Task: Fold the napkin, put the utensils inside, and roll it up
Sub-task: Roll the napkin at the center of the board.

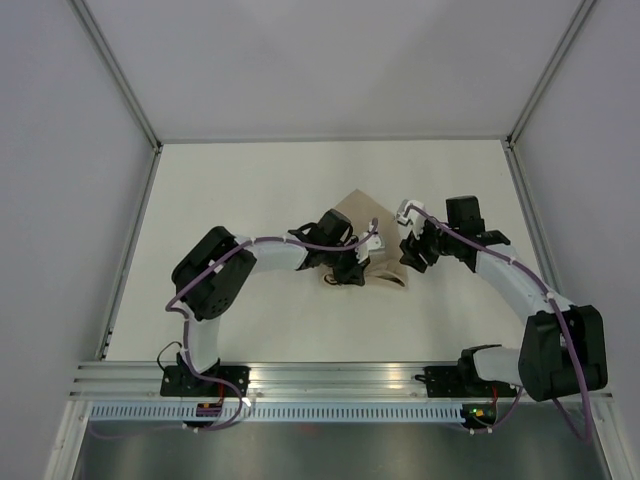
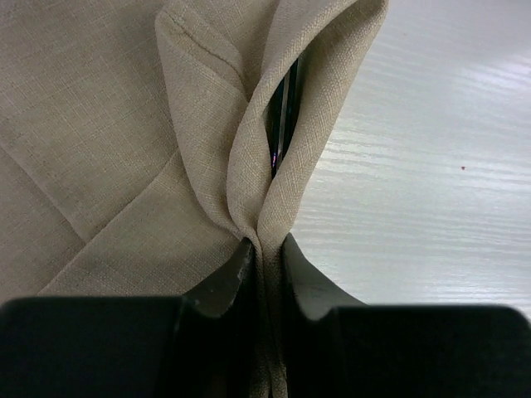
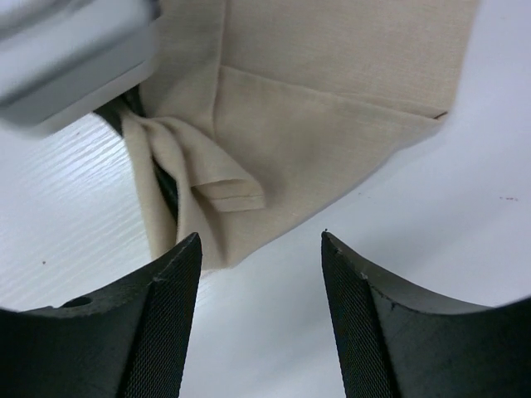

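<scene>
The beige napkin (image 1: 361, 209) lies folded at mid-table, partly under my left arm. My left gripper (image 2: 267, 243) is shut on a bunched, raised fold of the napkin (image 2: 99, 133). Inside that fold a slim dark sliver, the fork's handle (image 2: 284, 108), shows; the rest of the utensil is hidden by cloth. My right gripper (image 3: 261, 239) stands open just off the napkin's (image 3: 332, 124) right edge, with only bare table between its fingers. From above, the left gripper (image 1: 350, 267) sits on the cloth's near side and the right gripper (image 1: 413, 254) just to its right.
White table (image 1: 250, 180) with grey walls on three sides and a metal rail (image 1: 330, 378) along the near edge. The left gripper's pale housing (image 3: 66, 50) fills the top left of the right wrist view, close to my right fingers.
</scene>
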`<action>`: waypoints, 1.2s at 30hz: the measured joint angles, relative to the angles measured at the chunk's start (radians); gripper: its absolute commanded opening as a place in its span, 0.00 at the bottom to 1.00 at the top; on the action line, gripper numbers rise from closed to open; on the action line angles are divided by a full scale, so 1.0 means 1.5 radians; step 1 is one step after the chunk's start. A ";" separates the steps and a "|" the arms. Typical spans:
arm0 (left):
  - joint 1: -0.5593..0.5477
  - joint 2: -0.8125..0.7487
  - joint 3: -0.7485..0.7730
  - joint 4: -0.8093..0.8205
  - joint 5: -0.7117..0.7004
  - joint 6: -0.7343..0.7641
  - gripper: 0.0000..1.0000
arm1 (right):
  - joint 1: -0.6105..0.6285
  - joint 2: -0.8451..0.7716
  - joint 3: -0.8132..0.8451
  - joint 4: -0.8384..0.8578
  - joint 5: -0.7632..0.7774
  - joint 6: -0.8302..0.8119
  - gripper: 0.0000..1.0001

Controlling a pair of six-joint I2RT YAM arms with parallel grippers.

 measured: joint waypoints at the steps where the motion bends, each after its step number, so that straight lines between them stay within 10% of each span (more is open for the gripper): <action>1: 0.008 0.010 0.013 -0.012 0.020 -0.007 0.02 | 0.002 -0.010 -0.014 0.004 -0.006 -0.010 0.64; 23: 0.112 0.170 0.177 -0.152 0.315 -0.094 0.02 | 0.324 -0.054 -0.204 0.215 0.172 -0.103 0.61; 36: 0.122 0.214 0.237 -0.238 0.355 -0.094 0.02 | 0.359 0.020 -0.244 0.375 0.276 -0.134 0.62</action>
